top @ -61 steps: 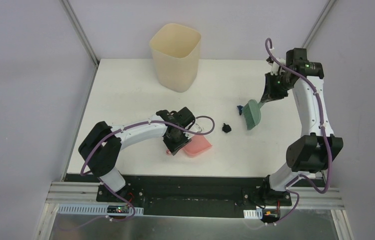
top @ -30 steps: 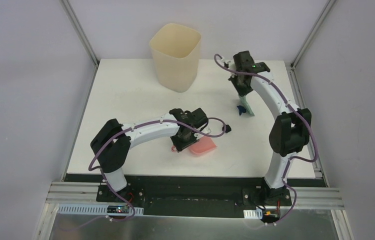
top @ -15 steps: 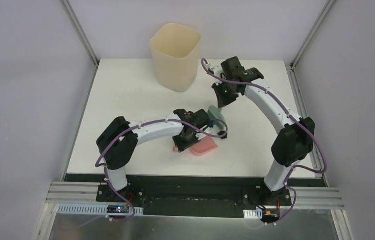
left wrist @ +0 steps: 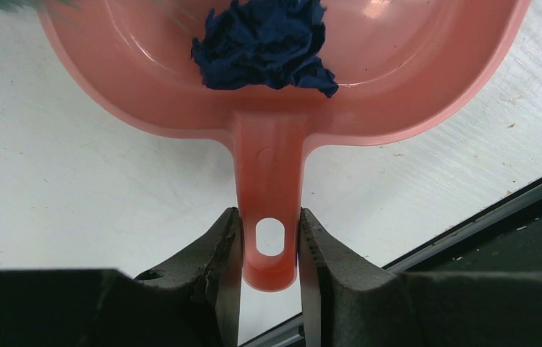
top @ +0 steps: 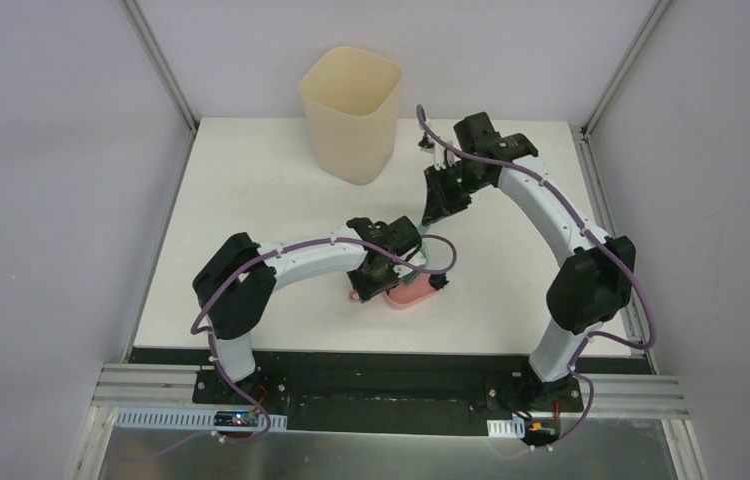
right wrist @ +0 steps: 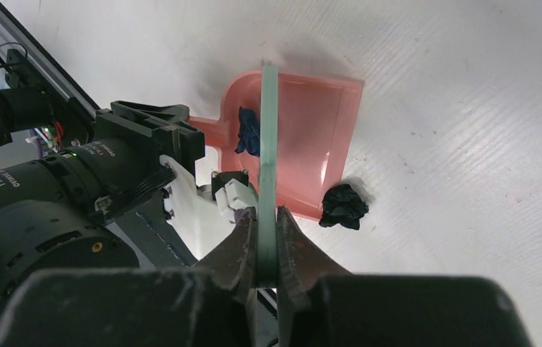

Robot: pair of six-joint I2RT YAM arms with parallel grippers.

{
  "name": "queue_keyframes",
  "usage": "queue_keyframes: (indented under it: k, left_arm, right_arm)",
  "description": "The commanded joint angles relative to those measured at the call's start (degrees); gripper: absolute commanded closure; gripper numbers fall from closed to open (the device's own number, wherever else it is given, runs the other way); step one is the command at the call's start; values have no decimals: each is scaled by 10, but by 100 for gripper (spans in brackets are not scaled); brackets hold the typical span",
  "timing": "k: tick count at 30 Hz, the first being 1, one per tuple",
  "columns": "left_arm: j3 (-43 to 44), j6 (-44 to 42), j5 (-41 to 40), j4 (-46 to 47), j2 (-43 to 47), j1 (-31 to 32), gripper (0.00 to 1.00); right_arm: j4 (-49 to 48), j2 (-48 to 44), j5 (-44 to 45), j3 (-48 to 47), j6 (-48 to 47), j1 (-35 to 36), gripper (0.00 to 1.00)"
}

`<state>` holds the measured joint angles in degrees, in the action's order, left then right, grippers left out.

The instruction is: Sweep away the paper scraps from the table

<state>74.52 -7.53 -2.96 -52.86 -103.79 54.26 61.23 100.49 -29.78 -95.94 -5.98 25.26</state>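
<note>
My left gripper point(left wrist: 269, 246) is shut on the handle of the pink dustpan point(left wrist: 181, 108), which lies on the white table point(top: 251, 200). A dark blue paper scrap point(left wrist: 264, 47) lies inside the pan, also seen in the right wrist view point(right wrist: 248, 131). My right gripper point(right wrist: 268, 246) is shut on the green brush point(right wrist: 268, 144), whose head point(top: 438, 252) is over the dustpan point(top: 411, 293). A black paper scrap point(right wrist: 344, 206) lies on the table just outside the pan's side edge. From above, my left gripper point(top: 376, 272) and right gripper point(top: 441, 208) are close together.
A cream plastic bin point(top: 351, 115) stands at the back of the table. The black front edge strip point(left wrist: 470, 224) runs in front of the dustpan handle. Both arms reach in toward the middle of the table.
My right arm has swung the brush from the right side of the table leftward to the dustpan. The dark blue scrap went into the pan. The dustpan shifted slightly right.
</note>
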Motion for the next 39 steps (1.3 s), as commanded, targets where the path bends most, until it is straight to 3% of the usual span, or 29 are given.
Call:
queue_keyframes:
  k: [1,11,17,26,35,39]
  left_arm:
    - [7,-11,-22,0,35,-6,90]
    - [53,-8,-92,-158,50,18,89]
    - [40,-8,-42,-156,41,35,89]
    - [85,-7,-41,-151,-16,54,89]
    - [106,-21,-42,-130,-64,56,89]
    - [89,-18,-49,-118,-50,56,90]
  right_arm:
    - [0,-72,2,-33,9,-25,100]
    - [8,-164,254,43,-57,-37,100]
    - [51,-165,333,80,-82,-36,100]
    - [70,-147,184,123,-57,-31,100]
    - [88,-119,-16,77,-20,-37,100]
    - [87,-130,-19,55,-16,-63,100]
